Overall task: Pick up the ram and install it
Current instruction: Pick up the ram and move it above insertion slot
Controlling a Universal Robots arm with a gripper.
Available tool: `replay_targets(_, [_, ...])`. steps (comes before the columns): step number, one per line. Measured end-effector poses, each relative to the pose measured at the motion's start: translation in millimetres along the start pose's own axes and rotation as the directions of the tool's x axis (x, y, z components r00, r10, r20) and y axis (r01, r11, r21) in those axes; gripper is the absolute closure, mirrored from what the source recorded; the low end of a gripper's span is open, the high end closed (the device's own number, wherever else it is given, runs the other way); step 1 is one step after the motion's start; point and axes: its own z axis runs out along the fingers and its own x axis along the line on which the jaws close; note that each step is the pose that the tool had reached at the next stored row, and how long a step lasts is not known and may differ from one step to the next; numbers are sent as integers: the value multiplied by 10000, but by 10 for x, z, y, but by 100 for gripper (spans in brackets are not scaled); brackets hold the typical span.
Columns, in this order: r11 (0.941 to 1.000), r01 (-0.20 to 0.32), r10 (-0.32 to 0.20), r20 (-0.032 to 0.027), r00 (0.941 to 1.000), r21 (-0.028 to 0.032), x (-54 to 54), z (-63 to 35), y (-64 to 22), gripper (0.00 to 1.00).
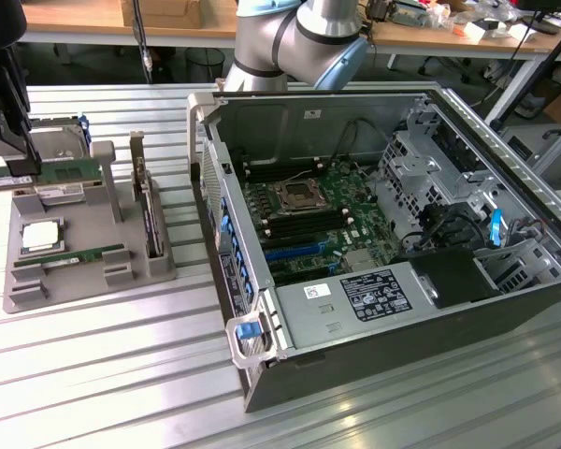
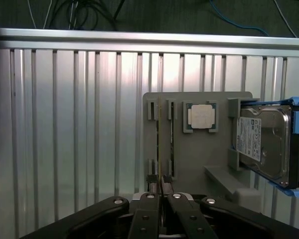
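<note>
Wrist view: grey holder (image 2: 199, 164) carries processor (image 2: 200, 116), hard drive (image 2: 264, 144).

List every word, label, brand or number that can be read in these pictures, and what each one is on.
No text can be read as it stands.
White sticker on the hard drive: print too small to read.
Black label on the power supply in the computer case: too small to read.
White sticker beside it: blurred.
Small sticker on the case's back wall: blurred.
Processor chip: no markings legible.
</note>
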Motion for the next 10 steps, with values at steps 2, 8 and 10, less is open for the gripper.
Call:
replay_targets(2, [10000, 0, 0, 0, 10000, 0, 0, -9, 0, 88])
replay_targets(8, [10000, 0, 0, 1, 10000, 1, -1, -43, 0, 88])
replay_targets(10, [10000, 0, 0, 0, 10000, 0, -1, -69, 0, 88])
